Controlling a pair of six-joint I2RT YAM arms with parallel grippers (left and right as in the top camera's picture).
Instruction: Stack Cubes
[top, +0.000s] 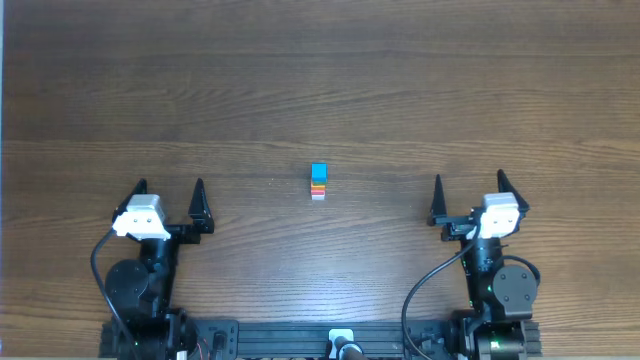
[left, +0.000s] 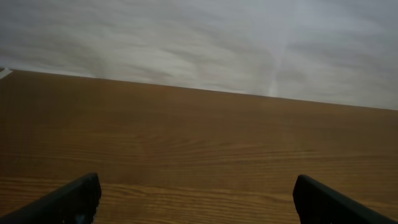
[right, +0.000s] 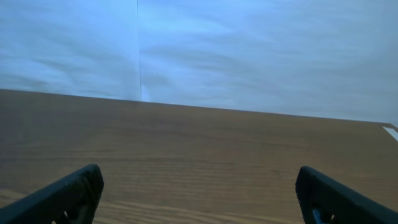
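A small stack of cubes (top: 319, 182) stands at the middle of the wooden table (top: 320, 90), with a blue cube on top, an orange and a red layer under it and a white one at the bottom. My left gripper (top: 168, 190) rests open near its base at the left, well apart from the stack. My right gripper (top: 467, 187) is moving, open, near its base at the right, equally far from the stack. Nothing lies between either pair of fingers. In the wrist views, the left gripper (left: 196, 199) and the right gripper (right: 199, 196) face bare tabletop and a pale wall.
The wooden tabletop stretches wide on all sides of the stack. Cables loop beside both arm bases along the front edge. A pale wall (left: 199, 43) stands beyond the far edge of the table.
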